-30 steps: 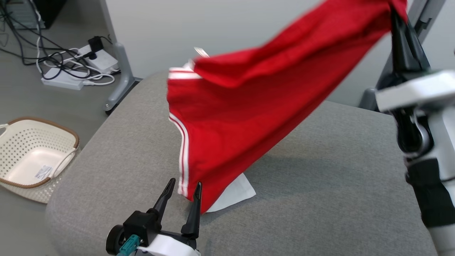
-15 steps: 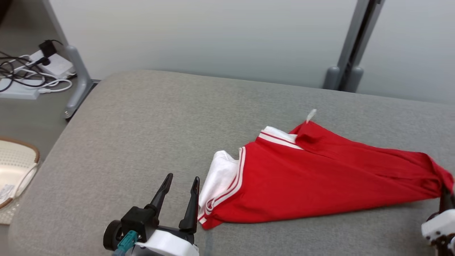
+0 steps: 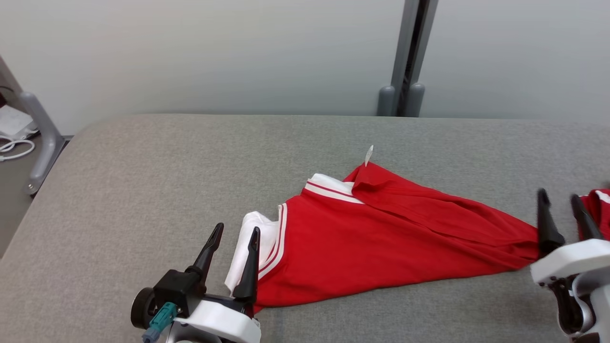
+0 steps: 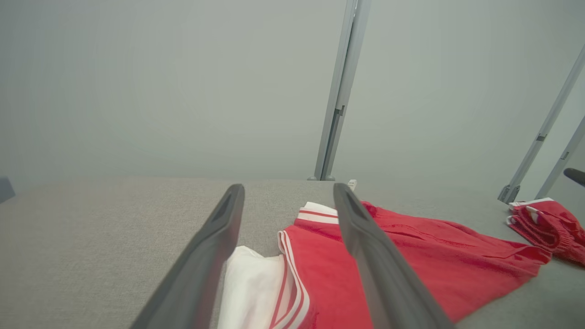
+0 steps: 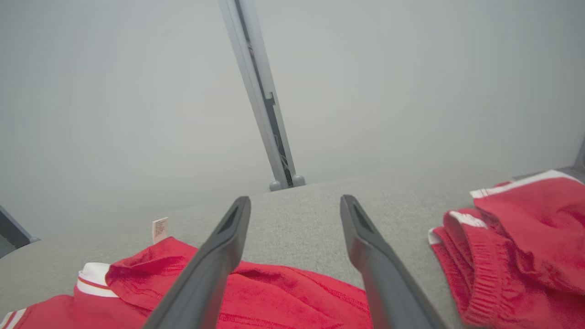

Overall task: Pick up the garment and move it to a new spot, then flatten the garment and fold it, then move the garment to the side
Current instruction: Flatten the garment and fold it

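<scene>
The garment is red with white striped trim and a white part at its left end. It lies crumpled and stretched sideways on the grey cushion, and a small white label stands up at its far edge. My left gripper is open just above the garment's white left end, with nothing between its fingers. At the garment's narrow right end, my right gripper is open and holds nothing. The left wrist view looks along the garment.
A second red piece of clothing lies bunched at the cushion's right edge. A grey post stands against the wall behind. A grey frame leg and white cables are off the cushion's left side.
The head camera has turned right. The garment hung from my shut right gripper a second ago; it now lies on the cushion, and the right gripper has opened and let it go.
</scene>
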Motion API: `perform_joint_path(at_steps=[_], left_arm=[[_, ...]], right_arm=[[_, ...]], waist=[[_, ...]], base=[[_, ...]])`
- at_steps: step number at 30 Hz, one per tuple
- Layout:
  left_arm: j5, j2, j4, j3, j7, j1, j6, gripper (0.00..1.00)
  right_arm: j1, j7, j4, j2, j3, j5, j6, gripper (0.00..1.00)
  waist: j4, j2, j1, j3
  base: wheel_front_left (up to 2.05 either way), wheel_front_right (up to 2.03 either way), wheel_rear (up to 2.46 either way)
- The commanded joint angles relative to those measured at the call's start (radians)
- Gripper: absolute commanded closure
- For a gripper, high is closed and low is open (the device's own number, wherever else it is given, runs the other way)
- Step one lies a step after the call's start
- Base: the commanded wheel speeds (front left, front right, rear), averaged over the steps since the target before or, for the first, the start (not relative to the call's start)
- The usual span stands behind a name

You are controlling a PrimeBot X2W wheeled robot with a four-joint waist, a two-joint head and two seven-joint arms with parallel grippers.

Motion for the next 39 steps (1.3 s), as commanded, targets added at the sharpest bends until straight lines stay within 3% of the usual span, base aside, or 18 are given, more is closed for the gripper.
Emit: perform_joint_path(at_steps=[1, 10, 19, 31, 39], left_arm=[[-0.001, 0.004, -0.004, 0.007, -0.001, -0.015, 0.000, 0.00], [-0.017, 0.005, 0.010, 0.012, -0.001, -0.020, 0.014, 0.00], [-0.007, 0.004, 0.091, 0.015, -0.001, -0.051, 0.052, 0.00], [-0.009, 0.004, 0.570, -0.036, 0.004, -0.368, 0.074, 0.00], [-0.015, 0.009, 0.840, -0.052, 0.075, -0.545, 0.081, 0.00]], right_arm=[[0.024, 0.000, -0.069, -0.007, 0.023, -0.024, 0.000, 0.00], [0.103, 0.000, -0.256, 0.013, 0.093, -0.052, 0.000, 0.00], [0.138, 0.000, -0.311, 0.029, 0.137, -0.046, 0.000, 0.00], [0.123, 0.000, -0.321, 0.040, 0.172, -0.027, 0.000, 0.00], [0.111, 0.000, -0.327, 0.047, 0.180, -0.018, 0.000, 0.00]], waist=[[-0.021, 0.0000, 0.0000, -0.010], [-0.070, 0.0000, 0.0000, -0.017], [-0.137, 0.0000, 0.0000, 0.018], [-0.241, 0.0000, 0.0000, 0.107], [-0.277, 0.0000, 0.0000, 0.140]], base=[[0.00, 0.00, 0.00], [0.00, 0.00, 0.00], [0.00, 0.00, 0.00], [0.00, 0.00, 0.00], [0.00, 0.00, 0.00]])
